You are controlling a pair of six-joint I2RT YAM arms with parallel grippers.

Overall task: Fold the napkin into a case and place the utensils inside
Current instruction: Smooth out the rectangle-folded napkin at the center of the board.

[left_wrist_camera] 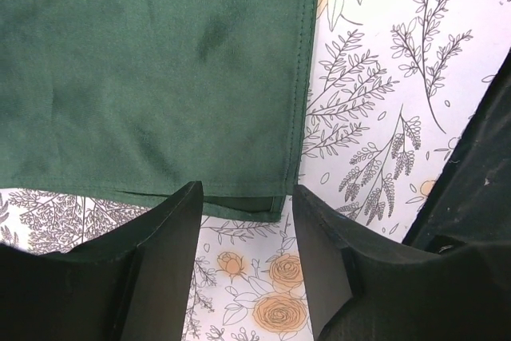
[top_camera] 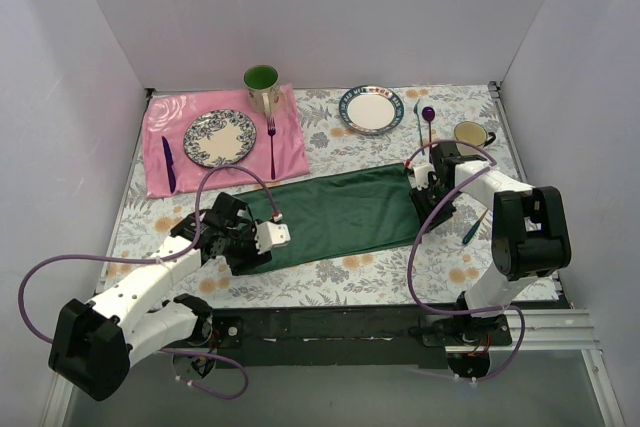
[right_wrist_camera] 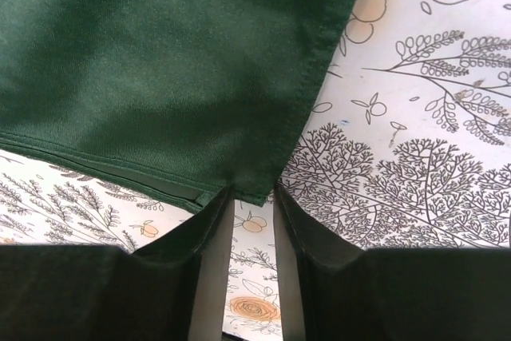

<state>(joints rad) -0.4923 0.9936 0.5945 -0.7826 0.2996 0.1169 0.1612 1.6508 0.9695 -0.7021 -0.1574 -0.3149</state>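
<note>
The dark green plain cloth napkin (top_camera: 340, 212) lies folded into a long flat band across the middle of the flower-patterned desk (top_camera: 400, 272), running from the left arm up to the right arm. The left pincer (top_camera: 280, 235) sits at the band's near left end. In the left wrist view its black fingers (left_wrist_camera: 160, 253) stand well apart, released, with the napkin's stitched corner lying flat just at the gap between their tips. The right pincer (top_camera: 420, 179) is at the far right end. In the right wrist view its fingers (right_wrist_camera: 319, 261) are drawn close with only a narrow slit between them, and the layered corner of the cloth meets their tips; whether the cloth is pinched cannot be told.

A slim utensil with a dark green handle (top_camera: 474, 229) lies on the desk just right of the right pincer, apart from the napkin. Behind the napkin, a pink cloth (top_camera: 290, 152) carries a patterned plate (top_camera: 220, 137) and a purple fork (top_camera: 271, 142).
</note>
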